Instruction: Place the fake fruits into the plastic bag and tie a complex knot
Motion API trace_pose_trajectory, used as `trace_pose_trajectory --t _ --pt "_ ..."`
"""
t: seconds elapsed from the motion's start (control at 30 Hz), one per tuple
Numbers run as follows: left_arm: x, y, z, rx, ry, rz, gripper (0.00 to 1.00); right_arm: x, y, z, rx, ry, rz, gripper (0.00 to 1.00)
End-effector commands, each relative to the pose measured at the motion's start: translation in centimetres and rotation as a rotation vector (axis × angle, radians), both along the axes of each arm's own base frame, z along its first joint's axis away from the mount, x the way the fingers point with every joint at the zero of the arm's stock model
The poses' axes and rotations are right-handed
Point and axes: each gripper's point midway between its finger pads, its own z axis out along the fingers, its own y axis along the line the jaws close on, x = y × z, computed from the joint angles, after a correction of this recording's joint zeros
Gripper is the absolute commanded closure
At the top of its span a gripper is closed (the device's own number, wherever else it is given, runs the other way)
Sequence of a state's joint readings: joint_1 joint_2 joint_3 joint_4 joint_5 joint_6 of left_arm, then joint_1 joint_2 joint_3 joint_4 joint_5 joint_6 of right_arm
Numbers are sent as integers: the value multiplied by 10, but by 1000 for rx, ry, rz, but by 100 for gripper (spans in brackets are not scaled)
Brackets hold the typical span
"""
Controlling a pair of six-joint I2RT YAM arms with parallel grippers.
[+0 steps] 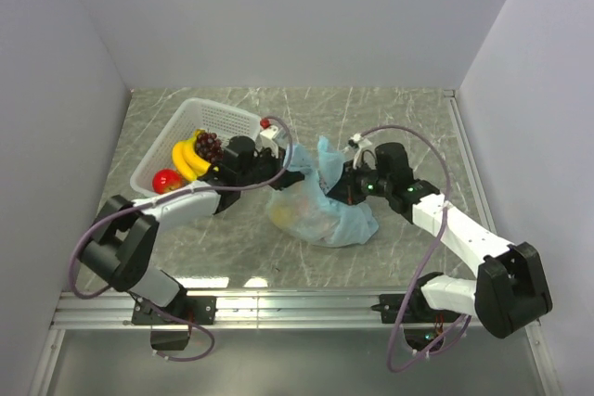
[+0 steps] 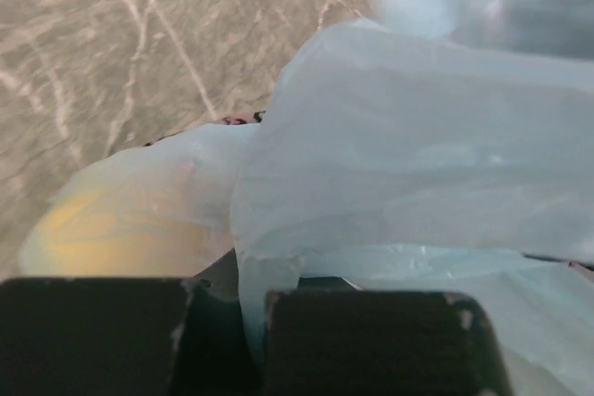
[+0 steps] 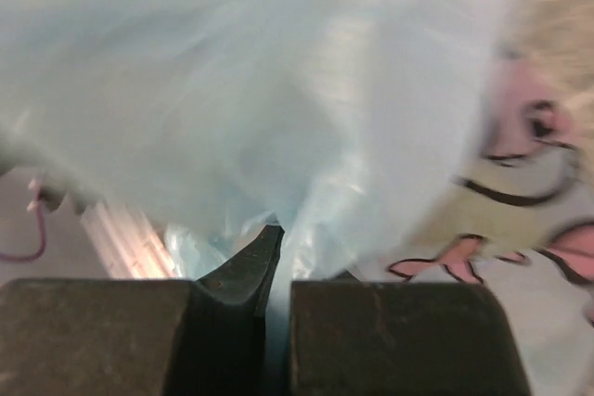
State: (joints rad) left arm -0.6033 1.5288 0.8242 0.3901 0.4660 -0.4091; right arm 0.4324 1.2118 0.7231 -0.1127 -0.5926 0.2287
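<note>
— Underneath, what?
— Grey-green marbled table, streaked with pale veins, seen close and blurred from the left wrist.
— Carrying what directly?
— White latticed plastic basket, set toward the far left. Light-blue plastic bag, slumped and crumpled near the middle, right of the basket.
— And the near edge?
— Bounded by a metal rail.

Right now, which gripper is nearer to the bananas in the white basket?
Left. The left gripper pinches the plastic bag right beside the basket holding the bananas. The right gripper grips the bag's opposite side, farther from them.
</note>
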Motion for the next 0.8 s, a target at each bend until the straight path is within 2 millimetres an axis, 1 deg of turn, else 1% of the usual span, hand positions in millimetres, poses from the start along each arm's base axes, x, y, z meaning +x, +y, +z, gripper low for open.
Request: trace_pose_trajectory --t 0.0,0.03,0.07,0.13,0.17,0.2,0.23,0.27,0.3,0.33,0.37,0.4,0.47,0.5,0.53,0.57,0.63,0.67,0.7,0.73,0.77 --pt "-6 24 28 -4 -50 -4 100 19 -24 18 -12 -80 -66 100" --pt "-10 32 24 12 -35 6 100 26 -32 19 -21 -90 -88 100" --pt "-14 38 39 -2 -69 7 100 27 -35 19 -30 -83 -95 100" --pt "-17 47 46 15 -98 0 99 31 -36 20 -37 -83 -87 100" --pt "-23 48 56 2 -123 -32 95 30 -34 20 -34 -80 -78 100" --pt "-27 50 59 4 -142 -61 86 29 -33 21 -21 -70 -76 100" --pt "-32 49 65 1 -159 -93 65 28 -29 22 -4 -64 -61 100" --pt "-41 49 69 -3 -157 -127 52 27 -26 25 9 -68 -56 100" --pt "-45 49 71 -6 -155 -139 42 27 -23 25 16 -59 -52 100" --pt "-47 50 73 -8 -154 -140 34 26 -20 27 26 -57 -44 100" --pt "-52 51 78 -24 -138 -133 9 26 -17 29 37 -57 -38 100" --pt "-53 54 73 -24 -125 -119 1 25 -14 30 51 -45 -33 100" --pt "-56 56 74 -36 -111 -89 1 23 -10 34 72 -49 -18 100" --pt "-48 59 70 -23 -101 -26 1 21 -6 34 78 -39 -11 100" --pt "-46 61 65 -15 -86 8 1 20 -4 35 85 -39 -2 100" --pt "-46 58 62 -20 -55 28 1 18 -1 37 98 -43 15 100" --pt "-33 58 61 -30 -42 121 1 13 5 36 105 -34 46 100" --pt "-30 54 57 -41 2 154 1 11 7 36 108 -32 55 100" --pt "-33 44 56 -34 11 153 1 8 10 34 109 -21 68 100" --pt "-25 42 60 -30 7 199 1 4 15 33 108 -19 85 100" --pt "-27 33 57 -32 36 208 1 3 17 32 107 -16 88 100"
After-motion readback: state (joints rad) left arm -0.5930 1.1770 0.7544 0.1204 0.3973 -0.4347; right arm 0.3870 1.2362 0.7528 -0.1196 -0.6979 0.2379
